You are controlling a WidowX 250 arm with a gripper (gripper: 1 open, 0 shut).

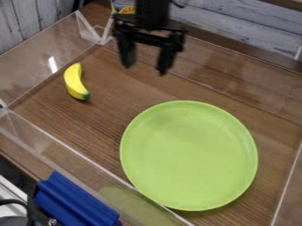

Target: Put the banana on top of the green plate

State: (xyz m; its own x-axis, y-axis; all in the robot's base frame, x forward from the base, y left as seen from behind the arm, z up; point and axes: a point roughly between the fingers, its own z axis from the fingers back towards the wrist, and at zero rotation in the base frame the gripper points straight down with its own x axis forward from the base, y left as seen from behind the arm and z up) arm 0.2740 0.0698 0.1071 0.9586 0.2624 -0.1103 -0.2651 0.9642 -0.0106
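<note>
Yellow banana (77, 81) lies left of and below the wide-open, empty tool (145, 61).

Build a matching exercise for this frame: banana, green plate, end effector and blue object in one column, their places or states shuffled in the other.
Things:
1. banana
2. green plate
3. end effector
4. blue object

Places or states:
A. open, above the wood at the back
B. bottom left corner, outside the clear wall
C. lying at the left, on the wood
D. bare, at the centre right

Pairs: 1-C, 2-D, 3-A, 4-B
</note>
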